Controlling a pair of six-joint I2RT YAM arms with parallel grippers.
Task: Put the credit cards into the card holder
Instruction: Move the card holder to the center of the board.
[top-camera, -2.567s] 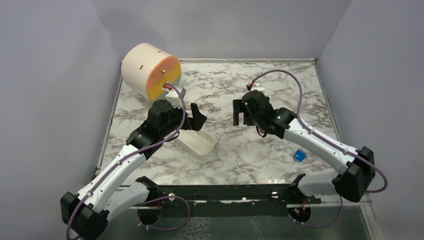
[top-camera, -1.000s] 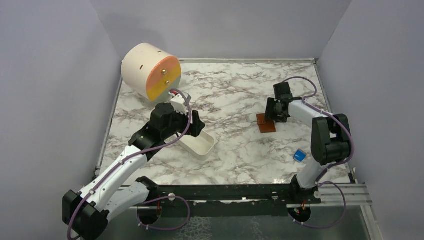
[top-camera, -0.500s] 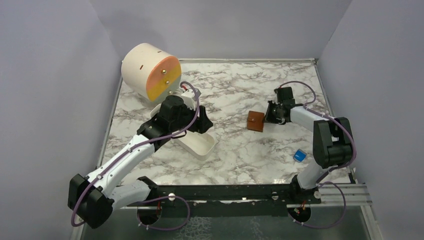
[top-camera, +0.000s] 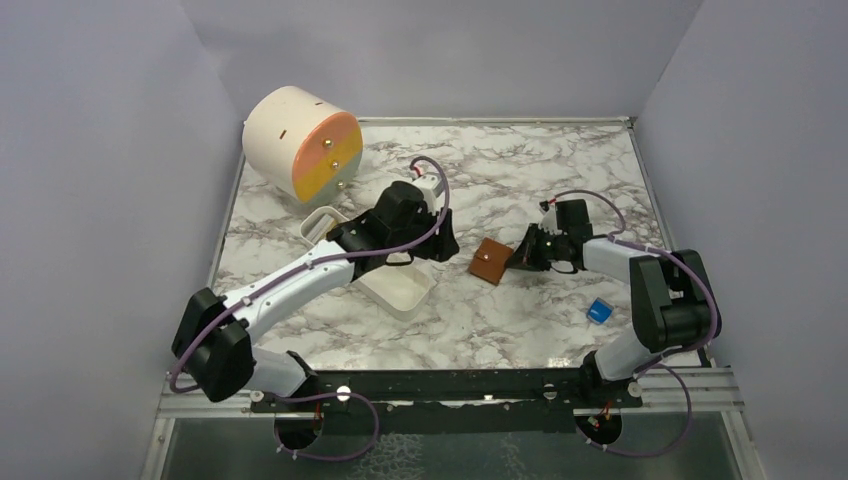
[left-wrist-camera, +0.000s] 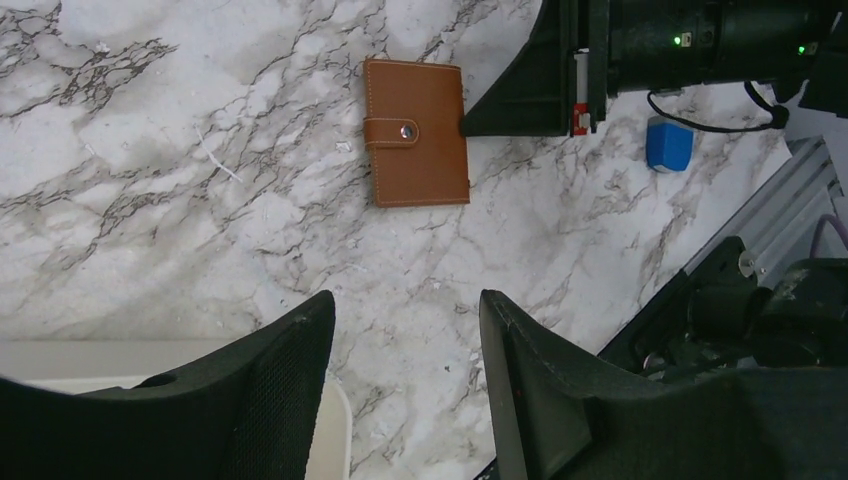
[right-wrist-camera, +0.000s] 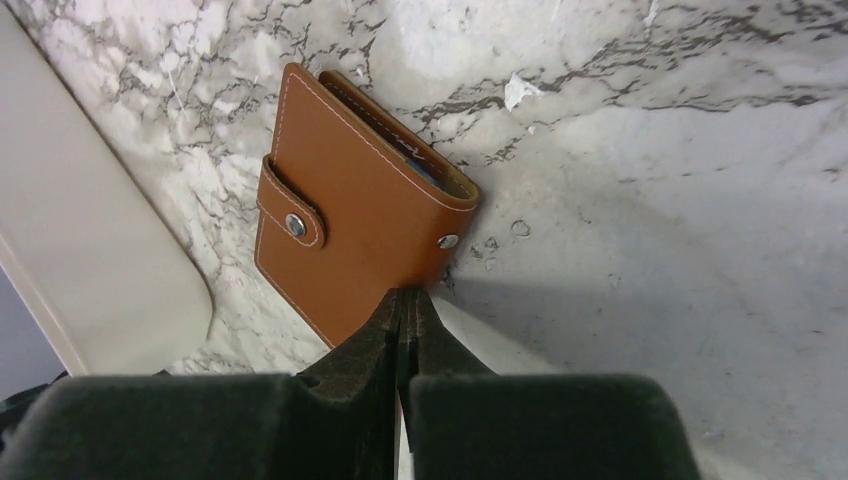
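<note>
Card holder (top-camera: 488, 262): brown, stitched along the edges, folded shut with the snap tab fastened across one side. Flat on the marble table (top-camera: 480, 170), about mid-table, between the two grippers. Two round metal studs in the right wrist view, one on the tab, one near the corner. Sliver of pale blue at the open edge in that view, too thin to tell more.

Right gripper (top-camera: 522, 260): low over the table, pincer closed tight, fingertips pressed together with nothing between them. Tips right at the edge of the card holder (right-wrist-camera: 350, 230), beside the corner stud; touching or a hair off, cannot tell. Two green lights on its body in the left wrist view.

Left gripper (left-wrist-camera: 400, 320): above the marble, pincer apart, nothing between the fingers. Card holder (left-wrist-camera: 415, 132) ahead of it, well clear of the fingertips.

White tray (top-camera: 400, 290): oblong, under the left arm, near the card holder but apart from it.

Blue block (top-camera: 599, 311): small, at the right side by the right arm, well apart from the card holder.

Cream drum (top-camera: 300, 140) with an orange and yellow face: far left corner of the table.
</note>
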